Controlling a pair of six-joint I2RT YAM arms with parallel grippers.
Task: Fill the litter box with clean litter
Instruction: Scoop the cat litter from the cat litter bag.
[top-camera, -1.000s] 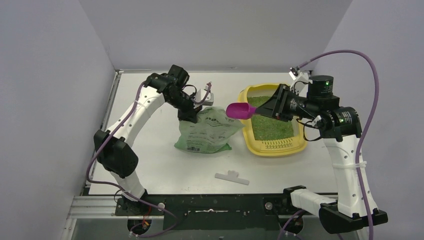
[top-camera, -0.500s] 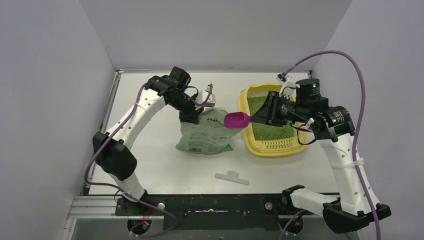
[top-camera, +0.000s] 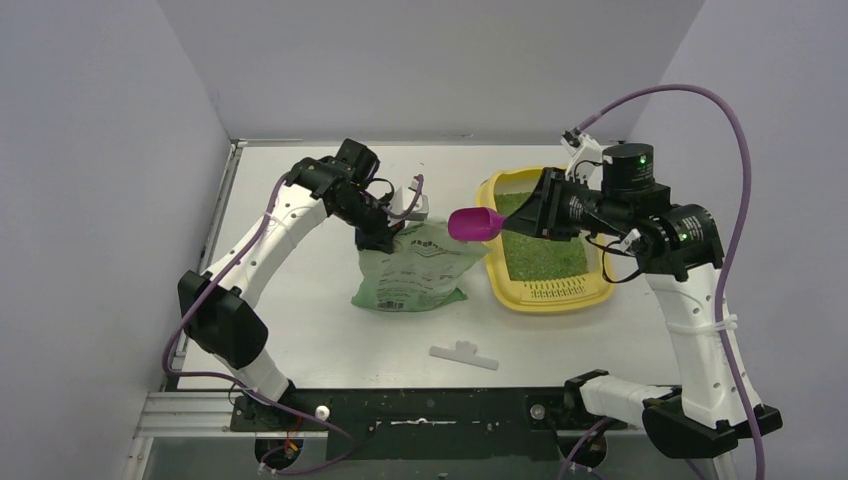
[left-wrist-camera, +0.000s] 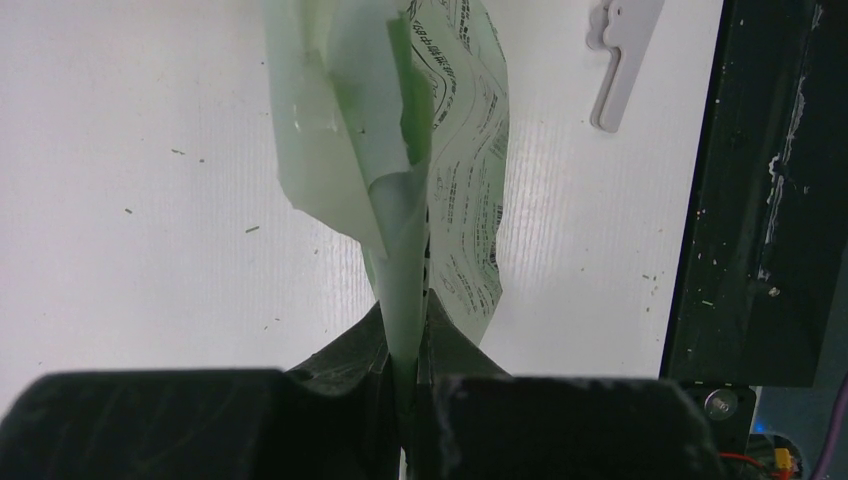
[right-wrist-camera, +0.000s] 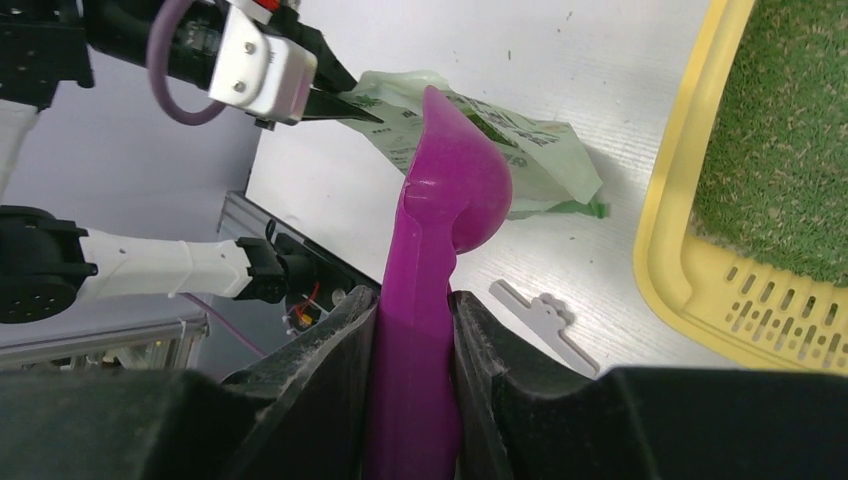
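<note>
Magenta scoop (top-camera: 474, 224) is clamped in the right claw (right-wrist-camera: 412, 305); the green bag (top-camera: 410, 265) is pinched by the left claw (left-wrist-camera: 410, 372).

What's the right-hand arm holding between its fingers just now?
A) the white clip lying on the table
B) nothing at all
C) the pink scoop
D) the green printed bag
C: the right fingers are clamped on the handle of the pink scoop, while the green bag is pinched by the left fingers.

The litter box (top-camera: 548, 296) holds clean litter (top-camera: 540, 255), right of the bag (top-camera: 410, 270).
</note>
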